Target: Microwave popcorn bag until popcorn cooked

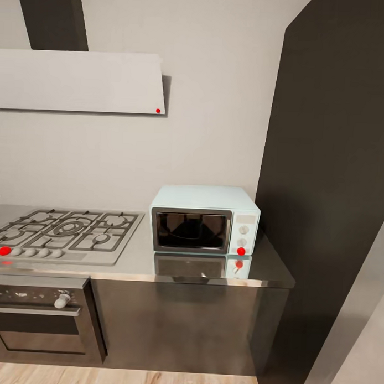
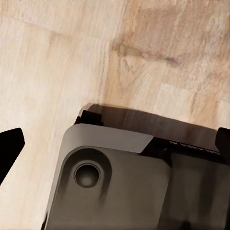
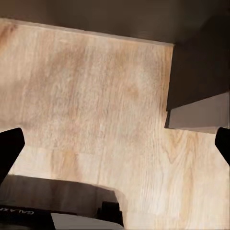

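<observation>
The pale-blue microwave (image 1: 205, 219) stands on the grey metal countertop (image 1: 269, 266), near its right end, with its dark-framed glass door closed. A small red light glows under its two white knobs. The popcorn bag is out of view. In the left wrist view my left gripper (image 2: 115, 146) hangs open over the wood floor, its black fingertips (image 2: 9, 148) far apart at the frame's edges. My right gripper (image 3: 115, 146) is open too, above the floor, with nothing between its fingers.
A gas hob (image 1: 63, 232) fills the countertop left of the microwave, with a built-in oven (image 1: 38, 319) below and a white hood (image 1: 79, 80) above. A tall dark cabinet (image 1: 331, 163) stands at the right. My grey base (image 2: 120, 191) lies under the left gripper.
</observation>
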Robot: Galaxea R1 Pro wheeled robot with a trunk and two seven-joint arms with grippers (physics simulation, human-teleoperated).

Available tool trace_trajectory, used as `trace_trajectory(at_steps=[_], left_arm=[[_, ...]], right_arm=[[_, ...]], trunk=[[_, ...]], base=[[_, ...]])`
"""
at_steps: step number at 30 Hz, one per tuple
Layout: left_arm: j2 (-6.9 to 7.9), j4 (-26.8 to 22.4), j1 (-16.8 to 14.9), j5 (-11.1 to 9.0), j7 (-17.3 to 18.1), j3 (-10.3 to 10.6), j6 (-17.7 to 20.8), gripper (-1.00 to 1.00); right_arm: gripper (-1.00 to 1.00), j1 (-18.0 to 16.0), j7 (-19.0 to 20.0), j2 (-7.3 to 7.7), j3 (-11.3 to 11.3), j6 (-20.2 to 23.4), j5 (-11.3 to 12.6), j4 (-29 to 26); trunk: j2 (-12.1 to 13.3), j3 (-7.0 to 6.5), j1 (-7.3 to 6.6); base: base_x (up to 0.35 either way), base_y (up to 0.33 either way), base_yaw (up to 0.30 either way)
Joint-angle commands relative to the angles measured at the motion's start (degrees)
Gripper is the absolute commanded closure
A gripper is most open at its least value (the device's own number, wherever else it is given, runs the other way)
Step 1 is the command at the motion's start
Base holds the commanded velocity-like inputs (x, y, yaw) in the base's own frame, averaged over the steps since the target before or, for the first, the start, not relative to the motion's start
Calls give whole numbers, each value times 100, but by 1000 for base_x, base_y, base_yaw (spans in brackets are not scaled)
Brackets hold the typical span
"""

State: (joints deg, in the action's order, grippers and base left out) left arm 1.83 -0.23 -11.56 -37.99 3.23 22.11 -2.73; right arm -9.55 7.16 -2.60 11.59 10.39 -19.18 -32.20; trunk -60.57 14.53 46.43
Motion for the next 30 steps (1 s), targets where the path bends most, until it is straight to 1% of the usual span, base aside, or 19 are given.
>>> trace_trajectory(at_steps=[1, 3, 5, 6, 8, 9, 10, 11, 13, 15, 17, 19, 22, 24, 26, 28, 30], left_arm=[[1, 6, -4, -59, 25, 47, -17, -100], [1, 7, -4, -59, 24, 47, -17, -100], [1, 7, -4, -59, 23, 47, -17, -100], [0, 6, -4, -59, 21, 47, -17, -100], [1, 6, -4, -59, 20, 47, -17, -100], [1, 7, -4, -59, 20, 47, -17, -100], [1, 9, -4, -59, 20, 47, -17, -100], [0, 8, -4, -59, 20, 47, -17, -100], [1, 6, -4, -59, 20, 47, -17, -100], [1, 6, -4, -59, 20, 47, -17, -100], [0, 7, -4, -59, 20, 47, -17, -100], [-2, 6, -4, -59, 20, 47, -17, -100], [-2, 6, -4, -59, 20, 47, -17, -100], [-2, 7, -4, -59, 20, 47, -17, -100], [-4, 6, -4, -59, 20, 47, -17, -100], [-1, 7, -4, -59, 20, 47, -17, -100], [-5, 6, -4, -59, 20, 47, -17, -100]], right_arm=[[-100, 6, 73, -67, 31, 224, -65, -382], [-100, 6, 143, -143, 13, 595, -62, -915], [-100, 6, 275, -219, -1, 1126, -57, -1659], [-100, 6, 419, -253, -7, 1691, -52, -2439], [-100, 6, 603, -267, -20, 2333, -42, -3339], [-100, 6, 872, -288, -63, 3074, -36, -4442], [-100, 6, 936, -322, -108, 3279, -37, -4751], [-100, -11, 1002, -405, -210, 3542, -40, -5197], [-100, -95, 1029, -460, -305, 3720, -42, -5481], [-100, -356, 1036, -485, -337, 3883, -42, -5566], [-100, -713, 1036, -497, -350, 4115, -42, -5599], [-100, -1304, 1004, -507, -357, 4343, -42, -5608], [-100, -1727, 983, -516, -357, 4376, -42, -5594], [-100, -1903, 963, -535, -353, 4332, -37, -5566], [-100, -1954, 952, -593, -352, 4158, -33, -5551], [-100, -1978, 946, -628, -351, 3749, -22, -5457], [-100, -1985, 935, -637, -351, 3417, -25, -5164]], trunk=[[-5, 8, 0], [-5, 8, 0], [-5, 8, 0], [-5, 8, 0], [-5, 8, 0], [-5, 8, 0], [-5, 8, 0], [-5, 8, 0], [-5, 8, 0], [-5, 8, 0], [-5, 8, 0], [-5, 8, 0], [-5, 8, 0], [-5, 8, 0], [-5, 8, 0], [-5, 8, 0], [-5, 8, 0]], base=[[0, 0, 0], [0, 0, 0], [0, 0, 0], [0, 0, 0], [0, 0, 0], [0, 0, 0], [0, 0, 0], [0, 0, 0], [0, 0, 0], [0, 0, 0], [0, 0, 0], [0, 0, 0], [0, 0, 0], [0, 0, 0], [0, 0, 0], [0, 0, 0], [0, 0, 0]])
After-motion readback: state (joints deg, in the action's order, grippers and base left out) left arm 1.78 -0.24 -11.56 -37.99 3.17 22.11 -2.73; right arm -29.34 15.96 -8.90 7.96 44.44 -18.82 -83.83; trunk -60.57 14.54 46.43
